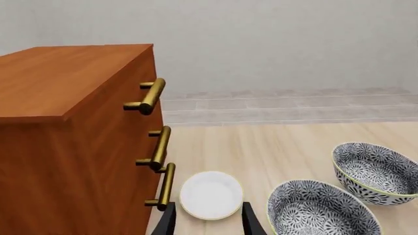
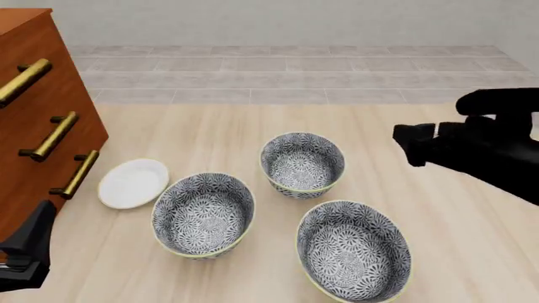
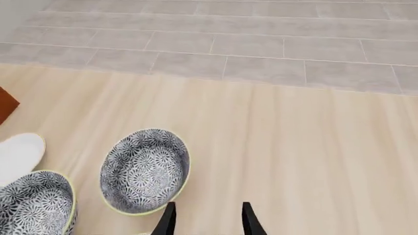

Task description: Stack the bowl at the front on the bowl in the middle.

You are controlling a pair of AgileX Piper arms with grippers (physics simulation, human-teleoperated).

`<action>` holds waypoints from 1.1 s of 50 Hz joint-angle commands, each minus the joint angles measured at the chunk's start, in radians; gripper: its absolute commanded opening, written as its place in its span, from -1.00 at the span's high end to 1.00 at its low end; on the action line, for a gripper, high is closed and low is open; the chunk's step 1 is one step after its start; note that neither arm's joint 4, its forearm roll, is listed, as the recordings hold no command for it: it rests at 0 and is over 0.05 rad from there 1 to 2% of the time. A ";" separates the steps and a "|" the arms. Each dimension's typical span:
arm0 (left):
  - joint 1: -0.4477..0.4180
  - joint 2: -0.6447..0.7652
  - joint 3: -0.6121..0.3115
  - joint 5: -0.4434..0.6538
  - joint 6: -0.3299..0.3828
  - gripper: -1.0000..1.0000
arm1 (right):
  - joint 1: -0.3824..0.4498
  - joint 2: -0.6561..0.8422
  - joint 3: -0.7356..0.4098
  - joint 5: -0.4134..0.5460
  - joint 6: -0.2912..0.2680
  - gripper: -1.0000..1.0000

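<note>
The bowl at the front (image 2: 354,251) is deep, with a grey-and-white floral pattern and a yellow-green rim, and stands nearest me on the right. The bowl in the middle (image 2: 203,214) (image 1: 323,209) (image 3: 33,205), of the same look, stands left of it and a little farther back. My right gripper (image 2: 413,146) (image 3: 207,223) hovers open, right of the bowls and above the table. Low at the near left, beside the cabinet, my left gripper (image 2: 27,251) (image 1: 207,223) is open with nothing between its fingers. Both bowls hold nothing.
A third floral bowl (image 2: 302,164) (image 1: 375,171) (image 3: 145,170) stands at the back. A small plain white dish (image 2: 133,183) (image 1: 210,194) (image 3: 19,156) lies to the left of the bowls. A brown wooden cabinet (image 2: 34,113) (image 1: 72,122) with brass handles rises at the left edge.
</note>
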State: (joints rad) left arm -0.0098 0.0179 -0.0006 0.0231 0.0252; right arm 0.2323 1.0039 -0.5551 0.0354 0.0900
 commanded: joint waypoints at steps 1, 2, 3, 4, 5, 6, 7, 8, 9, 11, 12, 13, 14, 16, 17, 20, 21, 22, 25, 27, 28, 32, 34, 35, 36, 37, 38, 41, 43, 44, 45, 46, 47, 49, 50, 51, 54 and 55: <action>-0.001 0.017 0.000 -0.011 0.001 -1.00 | 0.031 0.171 -0.145 0.091 0.030 -1.00; -0.001 0.018 0.000 -0.013 0.002 -1.00 | 0.035 0.183 -0.159 0.101 0.032 -1.00; -0.002 0.018 0.000 -0.013 0.002 -1.00 | 0.033 0.193 -0.169 0.107 0.030 -1.00; -0.003 0.017 0.000 -0.014 0.002 -1.00 | 0.027 0.211 -0.185 0.115 0.029 -1.00; -0.003 0.019 0.000 -0.016 0.002 -1.00 | 0.021 0.219 -0.195 0.121 0.026 -1.00; -0.003 0.021 0.000 -0.017 0.001 -1.00 | 0.006 0.227 -0.205 0.127 0.012 -1.00; -0.002 0.023 0.000 -0.020 0.002 -1.00 | -0.017 0.236 -0.218 0.135 -0.006 -1.00; -0.002 0.025 0.000 -0.021 0.002 -1.00 | -0.014 0.240 -0.227 0.140 -0.003 -1.00; -0.002 0.028 0.000 -0.023 0.003 -1.00 | -0.013 0.242 -0.234 0.147 -0.003 -1.00; -0.003 0.032 0.000 -0.023 0.006 -1.00 | -0.006 0.258 -0.257 0.164 -0.005 -1.00; -0.005 0.028 0.000 -0.021 0.008 -1.00 | -0.002 0.288 -0.286 0.185 0.002 -1.00; -0.006 0.026 0.000 -0.019 0.009 -1.00 | -0.004 0.297 -0.299 0.190 0.003 -1.00; -0.006 0.024 0.000 -0.019 0.009 -1.00 | -0.004 0.317 -0.318 0.202 0.011 -1.00; -0.006 0.030 0.000 -0.022 0.010 -1.00 | -0.043 0.355 -0.345 0.219 -0.030 -1.00; -0.006 0.036 0.000 -0.025 0.010 -1.00 | -0.051 0.397 -0.361 0.233 -0.038 -1.00; -0.007 0.033 0.000 -0.024 0.012 -1.00 | -0.042 0.409 -0.387 0.242 -0.031 -1.00; -0.007 0.032 0.000 -0.025 0.012 -1.00 | -0.038 0.418 -0.395 0.248 -0.027 -1.00; -0.007 0.034 0.000 -0.027 0.012 -1.00 | -0.035 0.429 -0.404 0.250 -0.028 -1.00; -0.004 0.041 0.000 -0.032 0.013 -1.00 | -0.020 0.484 -0.433 0.272 -0.020 -1.00; -0.002 0.048 0.000 -0.039 0.012 -1.00 | -0.007 0.513 -0.461 0.286 0.001 -1.00; -0.001 0.047 0.000 -0.040 0.012 -1.00 | -0.004 0.522 -0.467 0.288 -0.002 -1.00; -0.002 0.051 0.000 -0.042 0.012 -1.00 | 0.029 0.567 -0.488 0.294 0.014 -1.00; -0.005 0.056 0.000 -0.045 0.013 -1.00 | 0.039 0.587 -0.499 0.296 0.018 -1.00; -0.005 0.059 0.000 -0.047 0.015 -1.00 | 0.036 0.592 -0.505 0.297 0.016 -1.00; -0.006 0.063 0.000 -0.050 0.015 -1.00 | 0.039 0.596 -0.510 0.299 0.016 -1.00; -0.006 0.067 0.000 -0.052 0.016 -1.00 | 0.058 0.605 -0.517 0.302 0.024 -1.00; -0.007 0.070 0.000 -0.056 0.016 -1.00 | 0.063 0.615 -0.526 0.305 0.027 -1.00; -0.008 0.073 0.000 -0.058 0.017 -1.00 | 0.076 0.639 -0.543 0.308 0.026 -1.00; -0.008 0.073 0.000 -0.056 0.018 -1.00 | 0.082 0.648 -0.552 0.311 0.026 -1.00; -0.008 0.073 0.000 -0.057 0.018 -1.00 | 0.085 0.654 -0.559 0.313 0.027 -1.00; -0.009 0.075 0.000 -0.058 0.018 -1.00 | 0.089 0.659 -0.563 0.314 0.030 -1.00; -0.009 0.077 0.000 -0.060 0.018 -1.00 | 0.091 0.662 -0.567 0.315 0.030 -1.00; -0.009 0.079 0.000 -0.061 0.017 -1.00 | 0.092 0.667 -0.572 0.316 0.029 -1.00; -0.009 0.079 0.000 -0.061 0.018 -1.00 | 0.092 0.676 -0.581 0.318 0.026 -1.00; -0.009 0.079 0.000 -0.061 0.017 -1.00 | 0.093 0.681 -0.586 0.319 0.029 -1.00; -0.010 0.078 0.000 -0.060 0.017 -1.00 | 0.093 0.684 -0.589 0.320 0.030 -1.00; -0.010 0.077 0.000 -0.059 0.018 -1.00 | 0.090 0.701 -0.598 0.317 0.027 -1.00; -0.010 0.074 0.000 -0.057 0.018 -1.00 | 0.090 0.708 -0.600 0.316 0.028 -1.00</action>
State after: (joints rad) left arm -0.0181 0.0898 -0.0002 -0.0326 0.0418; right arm 0.3087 1.6519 -1.1112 0.3432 0.1140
